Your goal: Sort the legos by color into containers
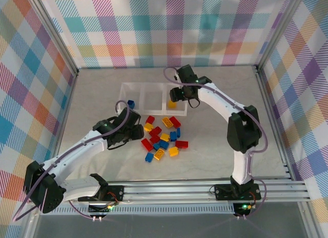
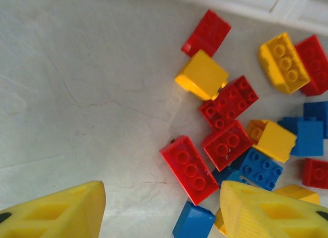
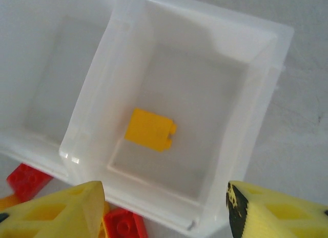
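Observation:
A clear three-compartment tray [image 1: 148,84] lies at the back of the table. Its left compartment holds a blue brick [image 1: 131,103] and its right one a yellow brick [image 1: 172,104]. My right gripper [image 1: 179,98] hangs over that right compartment, open and empty; in the right wrist view the yellow brick [image 3: 150,129] lies flat on the floor of the tray [image 3: 154,197]. Red, blue and yellow legos [image 1: 163,138] are scattered in front of the tray. My left gripper [image 1: 134,133] stands open at the pile's left edge, and a long red brick [image 2: 189,169] lies on the table beyond its fingers [image 2: 266,212].
Plaid walls and aluminium posts [image 1: 61,58] enclose the table on three sides. A metal rail [image 1: 205,189] runs along the near edge by the arm bases. Bare tabletop [image 2: 77,94] stretches left of the pile.

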### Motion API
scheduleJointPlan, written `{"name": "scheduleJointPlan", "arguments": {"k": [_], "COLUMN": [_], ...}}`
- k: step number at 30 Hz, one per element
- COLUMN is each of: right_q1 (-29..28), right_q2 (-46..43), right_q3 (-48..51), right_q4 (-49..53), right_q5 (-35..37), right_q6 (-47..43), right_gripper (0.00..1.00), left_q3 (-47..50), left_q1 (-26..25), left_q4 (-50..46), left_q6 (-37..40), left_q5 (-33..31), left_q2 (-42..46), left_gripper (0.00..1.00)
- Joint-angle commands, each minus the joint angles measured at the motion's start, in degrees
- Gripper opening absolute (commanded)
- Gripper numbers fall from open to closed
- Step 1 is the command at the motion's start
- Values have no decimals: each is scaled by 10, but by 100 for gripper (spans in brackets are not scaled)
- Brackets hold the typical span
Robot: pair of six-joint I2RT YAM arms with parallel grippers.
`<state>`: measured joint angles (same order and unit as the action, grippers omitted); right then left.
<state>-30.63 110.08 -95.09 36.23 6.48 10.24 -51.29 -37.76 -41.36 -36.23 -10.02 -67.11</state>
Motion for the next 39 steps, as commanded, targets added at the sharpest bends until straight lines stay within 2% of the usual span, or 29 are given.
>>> {"name": "scheduleJointPlan", "arguments": {"k": [1, 7, 16, 27, 39], "right_q1": [4, 3, 4, 4, 4], "right_q2": [-79, -176, -293, -344, -352], "right_q3": [63, 178, 271, 310, 313], "right_q4": [-16, -33, -7, 20, 21], "right_q5": [-18, -28, 0, 30, 31], "right_q6": [24, 51, 56, 55, 52], "right_gripper": [65, 66, 68, 69, 71], "left_q3": [24, 9, -6, -31, -29], "left_q1": [-18, -41, -55, -55, -53], "left_q4": [48, 58, 83, 77, 59], "left_q6": [-46, -61, -71, -57, -45], "left_q5": [37, 35, 34, 23, 9], "left_q2": [-26, -116, -195, -238, -225], "left_gripper": [60, 59, 59, 57, 58]}}
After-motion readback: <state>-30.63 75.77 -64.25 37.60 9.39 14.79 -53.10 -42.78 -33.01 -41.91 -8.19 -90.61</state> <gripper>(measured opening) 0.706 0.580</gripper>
